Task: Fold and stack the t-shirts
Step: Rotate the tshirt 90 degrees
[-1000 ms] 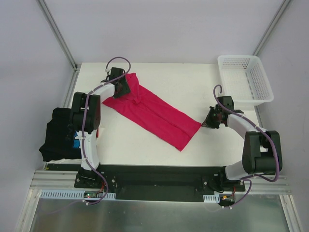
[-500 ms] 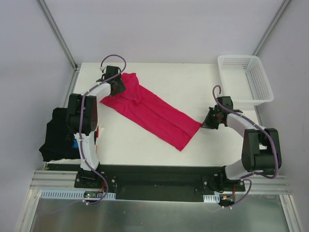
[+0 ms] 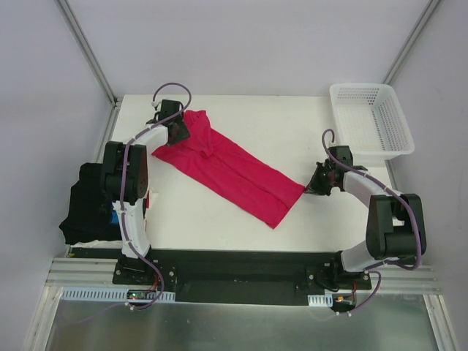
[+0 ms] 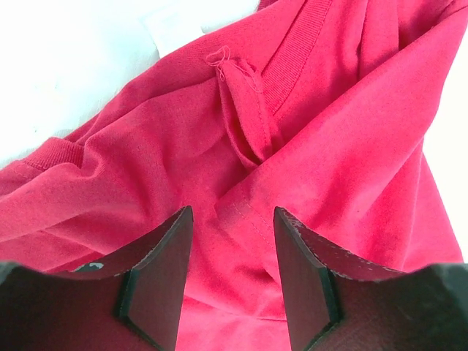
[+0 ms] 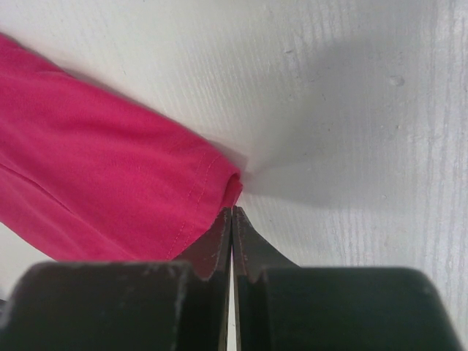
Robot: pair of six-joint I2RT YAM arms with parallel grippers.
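Note:
A crimson-pink t-shirt (image 3: 230, 172) lies folded lengthwise in a long strip, diagonal across the table. My left gripper (image 3: 178, 130) is open over its collar end. In the left wrist view the gripper (image 4: 232, 212) has its jaws apart just above bunched cloth (image 4: 314, 139) beside the ribbed collar, holding nothing. My right gripper (image 3: 313, 187) is shut at the shirt's hem corner. In the right wrist view its tips (image 5: 232, 210) meet right at that corner (image 5: 146, 190), with no cloth seen between them. A black t-shirt pile (image 3: 91, 201) with a blue print and white and red edges lies off the table's left edge.
A white plastic lattice basket (image 3: 373, 121) stands at the back right corner. The white table (image 3: 292, 124) shows bare surface behind and in front of the shirt. Grey walls and metal frame posts enclose the table.
My left gripper shifted slightly left and up at the collar end a second ago and is still moving. The right gripper and shirt have not moved.

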